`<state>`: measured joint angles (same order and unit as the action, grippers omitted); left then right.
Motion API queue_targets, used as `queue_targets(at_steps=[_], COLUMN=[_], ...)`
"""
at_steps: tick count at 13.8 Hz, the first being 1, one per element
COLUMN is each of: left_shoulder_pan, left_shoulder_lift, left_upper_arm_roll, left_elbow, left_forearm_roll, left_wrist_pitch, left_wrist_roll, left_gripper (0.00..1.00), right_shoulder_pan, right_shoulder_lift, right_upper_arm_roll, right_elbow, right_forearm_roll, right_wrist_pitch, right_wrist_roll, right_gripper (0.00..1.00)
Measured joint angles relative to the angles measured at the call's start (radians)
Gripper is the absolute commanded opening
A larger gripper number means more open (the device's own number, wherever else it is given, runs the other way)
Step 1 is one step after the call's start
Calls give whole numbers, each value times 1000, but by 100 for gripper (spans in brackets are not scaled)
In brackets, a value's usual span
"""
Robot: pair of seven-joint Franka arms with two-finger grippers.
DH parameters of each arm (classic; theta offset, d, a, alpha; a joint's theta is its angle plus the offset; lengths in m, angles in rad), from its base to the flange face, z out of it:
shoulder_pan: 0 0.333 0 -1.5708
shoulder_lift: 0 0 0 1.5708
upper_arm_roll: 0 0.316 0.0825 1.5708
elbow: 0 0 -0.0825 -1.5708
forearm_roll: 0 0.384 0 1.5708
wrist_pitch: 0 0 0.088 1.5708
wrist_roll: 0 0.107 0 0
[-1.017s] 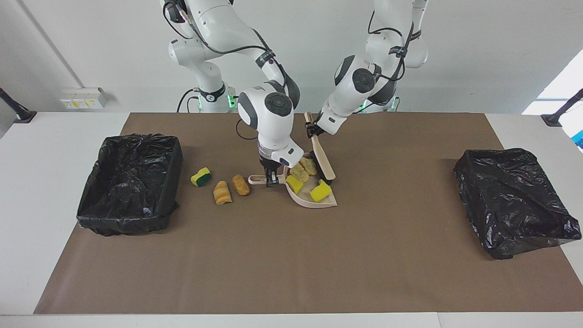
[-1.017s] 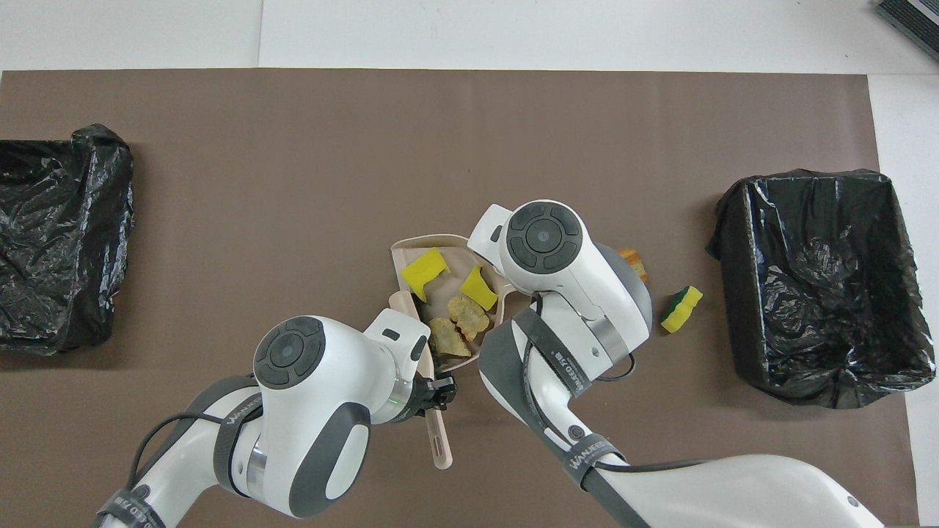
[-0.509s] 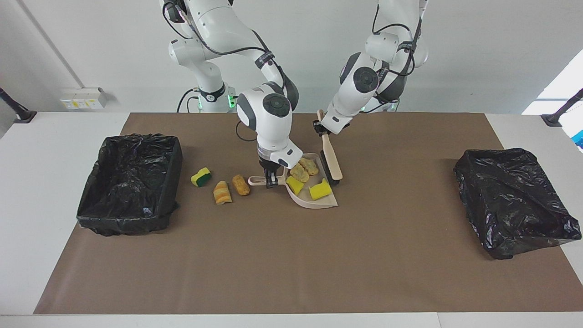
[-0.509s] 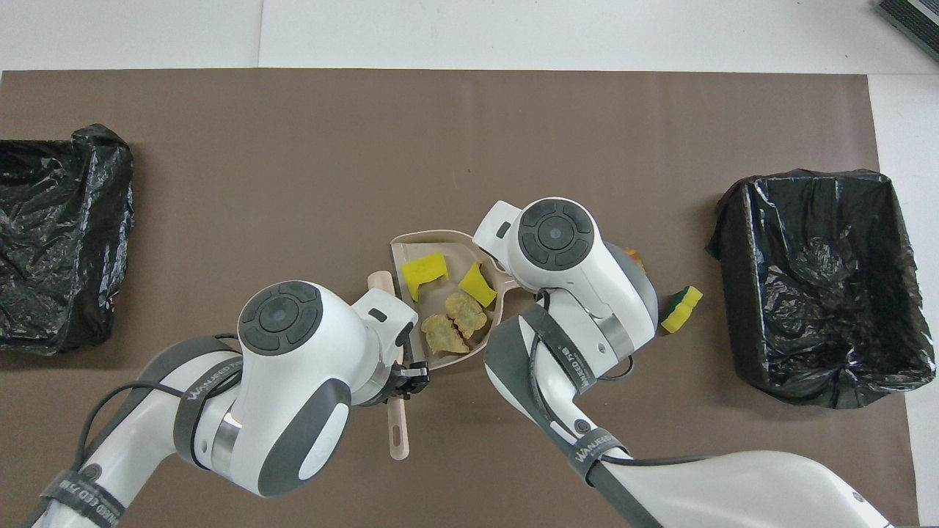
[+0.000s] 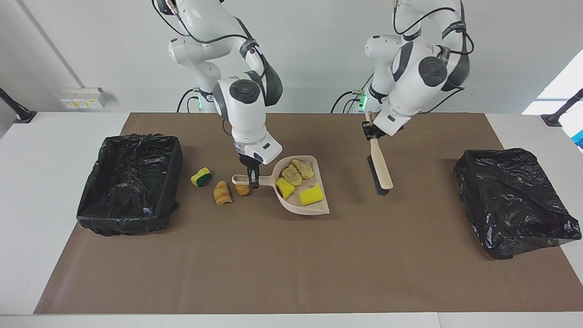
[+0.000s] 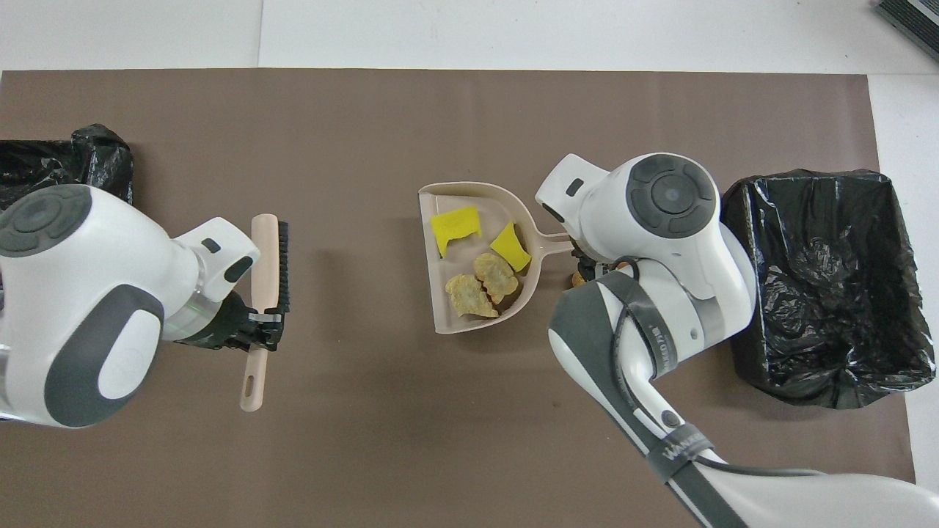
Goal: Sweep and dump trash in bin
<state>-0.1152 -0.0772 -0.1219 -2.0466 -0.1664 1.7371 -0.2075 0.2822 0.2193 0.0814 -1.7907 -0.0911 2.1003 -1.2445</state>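
Four scraps [image 5: 297,181] sit in the dustpan [image 5: 319,207] our right gripper [image 5: 253,183] clenches by its handle, three [image 5: 221,184] remain beside the bin [image 5: 130,182], while our left gripper [image 5: 371,133], grasping the brush [image 5: 380,171], has swung clear, so dumping seems next.

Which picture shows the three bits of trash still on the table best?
The facing view: the green-yellow sponge and two bread lumps lie in plain sight beside the dustpan handle. In the overhead view, the right arm covers nearly all of them.
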Motion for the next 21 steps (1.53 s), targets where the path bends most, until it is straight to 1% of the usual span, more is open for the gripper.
queue_targets(at_steps=[2,5,8,11,12,13,16,18,21], left_shoulder_pan=[78,141,150,144,119,63,-129,-235,-397], left_shoulder_lift=[1,3,8,12,12,12,10,10,13], left_upper_arm_roll=[0,0,-5,-22,-29,-32,-47,-51,-53], left_elbow=[-8,-38,-61,-71,-71,-71,-70,-76,-142], left_forearm_roll=[15,35,36,36,35,35,22,-14,-37], left_wrist_pitch=[-6,6,51,80,81,85,106,135,279], left_wrist_roll=[116,231,248,239,201,122,-130,-242,-398], left_gripper=[0,0,0,0,0,0,0,0,0], right_shoulder_pan=[-68,-156,-269,-421,-470,-518,-614,-639,-632], right_shoulder_lift=[-33,-54,-83,-104,-106,-106,-108,-115,-147], right_upper_arm_roll=[0,-4,-8,-13,-14,-16,-17,-17,-9], right_elbow=[28,91,106,107,107,107,106,96,43], right_forearm_roll=[2,3,2,0,-7,-26,-175,-274,-432], right_wrist_pitch=[-51,-124,-171,-208,-214,-214,-215,-219,-223], right_wrist_roll=[-52,-109,-196,-314,-361,-409,-480,-482,-458], right_gripper=[0,0,0,0,0,0,0,0,0])
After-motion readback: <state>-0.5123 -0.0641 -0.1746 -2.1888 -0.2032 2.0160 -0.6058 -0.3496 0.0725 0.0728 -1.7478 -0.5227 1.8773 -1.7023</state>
